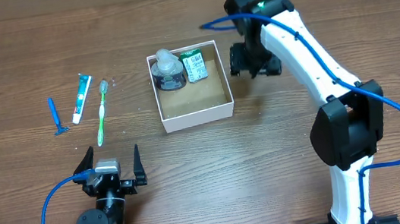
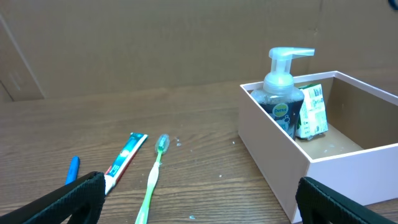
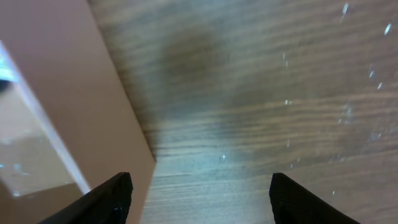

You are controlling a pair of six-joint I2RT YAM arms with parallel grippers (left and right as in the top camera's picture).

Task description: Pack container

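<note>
The container (image 1: 215,113) is a shallow square white-walled box with a brown floor at mid-table. Inside stand a soap pump bottle (image 1: 166,68) and a small green-and-white carton (image 1: 194,64), both at its far side. They also show in the left wrist view: bottle (image 2: 283,93), carton (image 2: 312,112), container (image 2: 273,146). A toothpaste tube (image 1: 81,97), green toothbrush (image 1: 102,111) and blue razor (image 1: 55,116) lie left of the container. My left gripper (image 1: 109,170) is open and empty near the front edge. My right gripper (image 1: 253,59) is open and empty, hovering just right of the container (image 3: 93,112).
The toothpaste tube (image 2: 124,162), toothbrush (image 2: 152,177) and razor (image 2: 73,168) show in the left wrist view on the wooden table. The right arm's white links (image 1: 308,60) reach over the right side of the table. A cardboard wall (image 2: 155,43) stands behind.
</note>
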